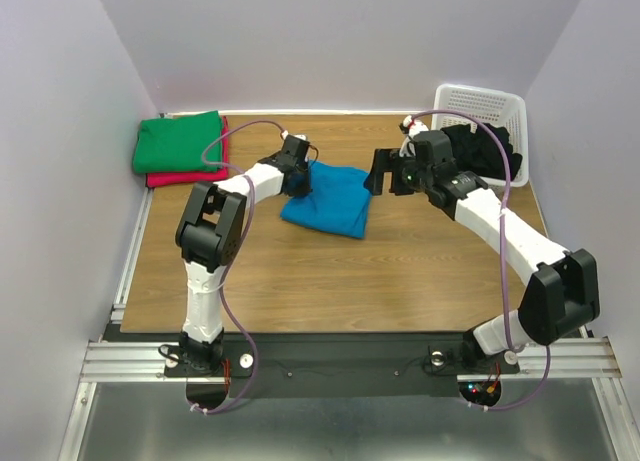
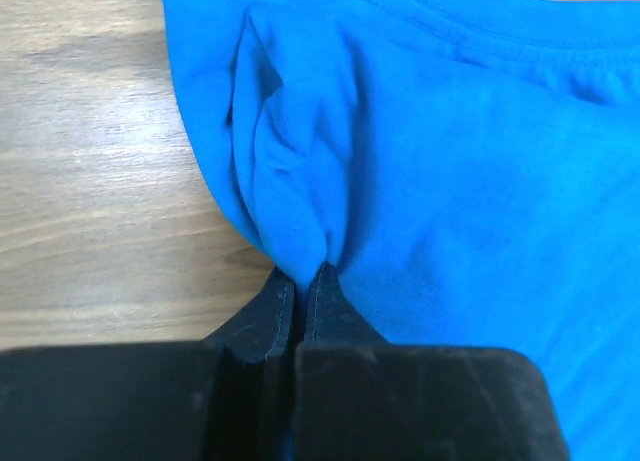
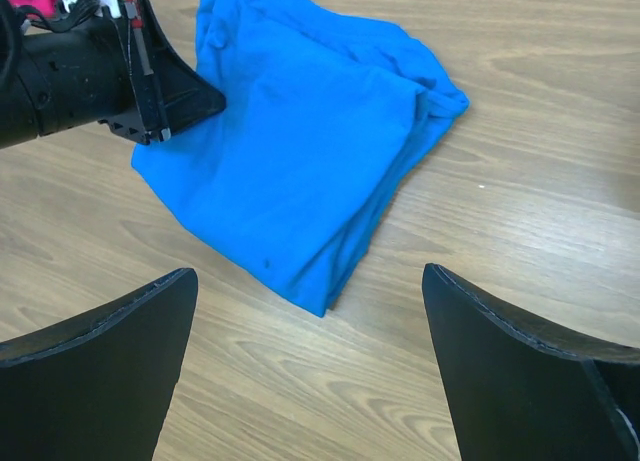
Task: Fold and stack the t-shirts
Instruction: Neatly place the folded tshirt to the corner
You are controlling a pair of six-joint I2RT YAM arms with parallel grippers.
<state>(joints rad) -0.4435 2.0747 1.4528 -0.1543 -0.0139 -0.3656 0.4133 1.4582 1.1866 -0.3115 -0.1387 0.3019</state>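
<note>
A folded turquoise-blue t-shirt (image 1: 328, 202) lies in the middle of the table; it also shows in the left wrist view (image 2: 450, 161) and the right wrist view (image 3: 300, 131). My left gripper (image 1: 297, 179) is shut on a pinch of its left edge (image 2: 300, 269). My right gripper (image 1: 385, 176) is open and empty, just right of the shirt, above bare wood (image 3: 310, 281). A folded green t-shirt (image 1: 178, 141) lies on a red-pink one (image 1: 172, 178) at the back left. Black t-shirts (image 1: 485, 153) fill the basket.
A white lattice basket (image 1: 490, 106) stands at the back right corner. Grey walls close in the table on three sides. The left arm's gripper body (image 3: 90, 71) shows in the right wrist view beside the blue shirt.
</note>
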